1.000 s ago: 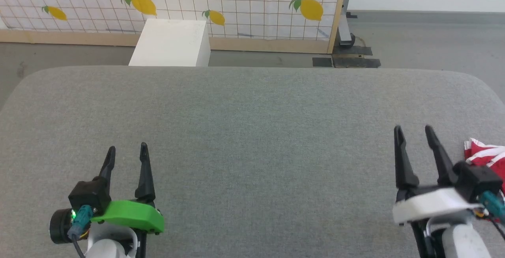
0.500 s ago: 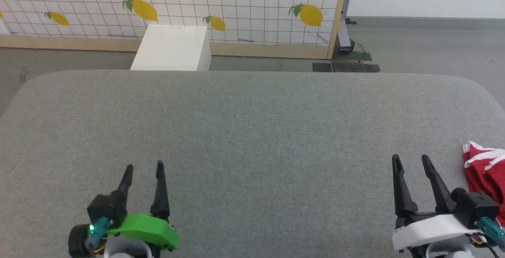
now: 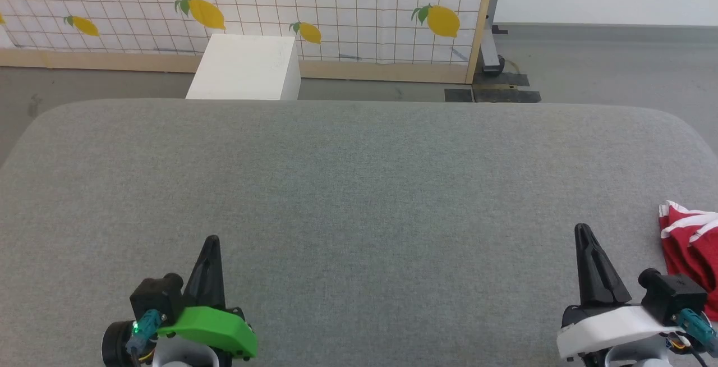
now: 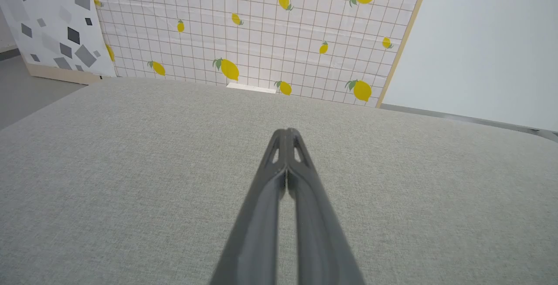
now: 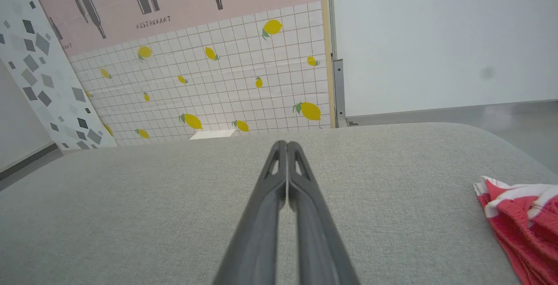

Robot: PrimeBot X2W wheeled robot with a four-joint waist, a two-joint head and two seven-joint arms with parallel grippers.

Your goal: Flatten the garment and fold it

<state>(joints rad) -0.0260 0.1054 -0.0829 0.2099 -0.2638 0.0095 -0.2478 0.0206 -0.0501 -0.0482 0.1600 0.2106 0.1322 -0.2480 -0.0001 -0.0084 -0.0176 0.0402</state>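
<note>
The garment (image 3: 691, 249), bright red with white stripes, lies bunched at the right edge of the grey padded table (image 3: 359, 187); part of it runs past the frame edge. In the right wrist view the garment (image 5: 523, 224) sits at the lower right. My right gripper (image 3: 583, 229) is shut and empty, just left of the garment without touching it. Its fingers meet at the tips, as the right gripper (image 5: 283, 144) shows in its own wrist view. My left gripper (image 3: 212, 240) is shut and empty near the front left of the table. The left gripper (image 4: 287, 131) has its tips pressed together.
A white box (image 3: 247, 67) stands on the floor beyond the table's far edge. Behind it is a lemon-print tiled panel (image 3: 336, 8) in a wooden frame. A metal stand foot (image 3: 492, 58) sits on the grey floor at the back right.
Both grippers have gone from open to shut, with nothing between the fingers. Over the first half second the camera tilted, so the whole picture shifted; both arms sit lower in view.
</note>
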